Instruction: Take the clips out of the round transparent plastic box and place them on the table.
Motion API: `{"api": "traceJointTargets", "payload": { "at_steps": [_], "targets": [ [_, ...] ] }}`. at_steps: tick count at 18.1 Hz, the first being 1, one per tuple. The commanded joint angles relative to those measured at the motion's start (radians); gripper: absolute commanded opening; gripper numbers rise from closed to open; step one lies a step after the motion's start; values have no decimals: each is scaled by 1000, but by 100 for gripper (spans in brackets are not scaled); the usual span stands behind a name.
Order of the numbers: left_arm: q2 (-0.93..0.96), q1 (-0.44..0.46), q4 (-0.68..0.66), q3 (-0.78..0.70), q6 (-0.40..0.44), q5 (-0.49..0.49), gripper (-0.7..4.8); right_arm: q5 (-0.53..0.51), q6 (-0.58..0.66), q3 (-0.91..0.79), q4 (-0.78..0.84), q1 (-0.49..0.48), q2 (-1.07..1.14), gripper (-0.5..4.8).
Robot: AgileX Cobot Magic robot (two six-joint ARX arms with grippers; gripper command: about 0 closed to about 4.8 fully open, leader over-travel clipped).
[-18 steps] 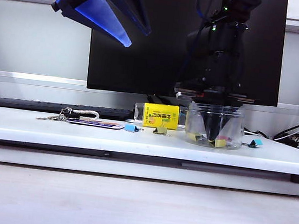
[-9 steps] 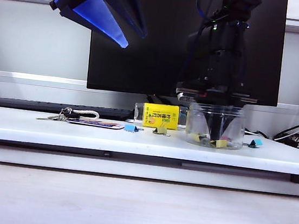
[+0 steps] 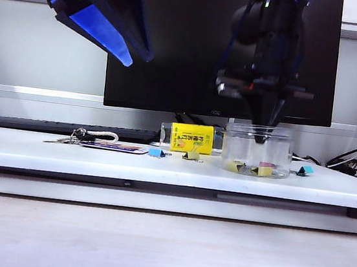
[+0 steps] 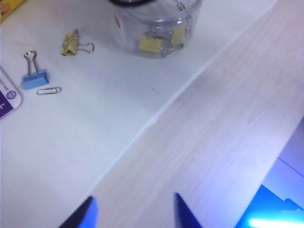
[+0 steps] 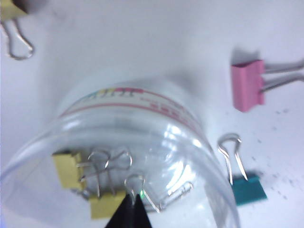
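- The right claw (image 3: 260,141), jaws pressed shut and holding nothing that can be made out, hangs point-down in the mouth of the round transparent plastic box (image 3: 257,151); the clips (image 5: 90,183) lie directly below its tip on the box floor.
- In the right wrist view two pale-yellow clips show inside the box, wire handles tangled toward the claw tip.
- One yellow clip (image 3: 193,155) already sits on the counter (image 3: 161,167), beside the box on its yellow-packet side.
- The left claw (image 4: 135,211), jaws partly open and empty, hovers high, well apart from the box; the right arm is nearer.
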Motion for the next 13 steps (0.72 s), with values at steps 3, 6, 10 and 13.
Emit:
{"api": "traceJointTargets", "payload": {
  "at_steps": [3, 6, 10, 13],
  "targets": [
    [-3, 0, 8, 2, -2, 8, 215, -147, 0, 2, -12, -1, -7, 73],
    [-2, -1, 7, 2, -8, 8, 215, -162, 0, 2, -12, -1, -6, 75],
    [-3, -1, 8, 2, -23, 9, 215, -159, 0, 1, -15, -2, 8, 77],
    [-3, -1, -1, 2, -23, 9, 215, -95, 7, 1, -17, -3, 39, 77]
  ]
}}
